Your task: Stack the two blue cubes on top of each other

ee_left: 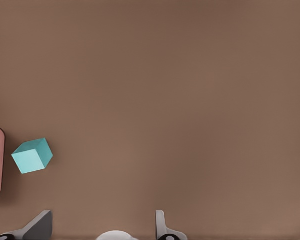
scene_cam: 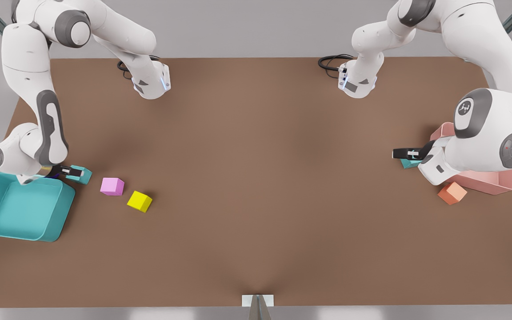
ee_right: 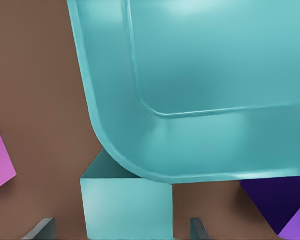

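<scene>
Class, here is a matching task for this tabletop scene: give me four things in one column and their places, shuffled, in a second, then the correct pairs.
Things:
1. left gripper
2. right gripper
3. orange cube
4. yellow cube

Places:
a. beside the pink cube
b. open around a blue cube at the teal bin's corner
c. open near the other blue cube, front view's right
d. on the table just outside the pink bin

Pairs: 1-c, 2-b, 3-d, 4-a
</scene>
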Robot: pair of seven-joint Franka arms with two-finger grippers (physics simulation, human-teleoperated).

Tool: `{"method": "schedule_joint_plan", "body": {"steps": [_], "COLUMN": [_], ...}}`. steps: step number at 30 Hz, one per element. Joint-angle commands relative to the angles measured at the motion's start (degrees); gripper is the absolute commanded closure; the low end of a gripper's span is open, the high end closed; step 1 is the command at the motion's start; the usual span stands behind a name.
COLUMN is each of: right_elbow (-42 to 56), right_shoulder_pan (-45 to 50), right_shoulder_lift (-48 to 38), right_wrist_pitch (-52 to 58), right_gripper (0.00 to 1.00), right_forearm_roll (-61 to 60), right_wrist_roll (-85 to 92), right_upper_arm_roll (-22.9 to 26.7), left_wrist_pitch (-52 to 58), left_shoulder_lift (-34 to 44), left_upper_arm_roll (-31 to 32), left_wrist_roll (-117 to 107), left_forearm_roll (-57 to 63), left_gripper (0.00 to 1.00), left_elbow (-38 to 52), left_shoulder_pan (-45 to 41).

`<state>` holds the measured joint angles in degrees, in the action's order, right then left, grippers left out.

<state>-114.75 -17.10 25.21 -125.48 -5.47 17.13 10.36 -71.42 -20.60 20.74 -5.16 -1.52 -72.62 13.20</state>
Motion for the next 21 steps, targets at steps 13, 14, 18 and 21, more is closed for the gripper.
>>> {"method": "schedule_joint_plan", "body": {"steps": [13,14,18,21], "right_elbow": [0.5,0.5,0.5,0.4], "right_shoulder_pan": [-0.4,-0.4,-0.4,-0.3], "right_shoulder_lift": [1.4,1.5,1.8,1.9], "right_wrist_pitch": [-1.0,-1.2,-1.5,-1.6], "right_gripper": [0.0,0.0,0.0,0.0], "right_forearm_roll": [-0.1,-0.2,-0.2,-0.2], "right_wrist_roll": [2.8,2.8,2.9,2.8], "right_upper_arm_roll": [-0.1,-0.1,-0.1,-0.2], "left_wrist_pitch": [0.1,0.1,0.1,0.1], "left_shoulder_lift": [0.6,0.6,0.6,0.5], "left_upper_arm_roll": [0.0,0.0,0.0,-0.1], "left_wrist_roll": [0.0,0.0,0.0,0.0], "left_forearm_roll": [0.0,0.0,0.0,-0.1], "left_gripper": [0.0,0.0,0.0,0.0], "left_elbow": [0.0,0.0,0.0,-0.1], "left_shoulder_pan": [-0.8,-0.8,-0.8,-0.8]}}
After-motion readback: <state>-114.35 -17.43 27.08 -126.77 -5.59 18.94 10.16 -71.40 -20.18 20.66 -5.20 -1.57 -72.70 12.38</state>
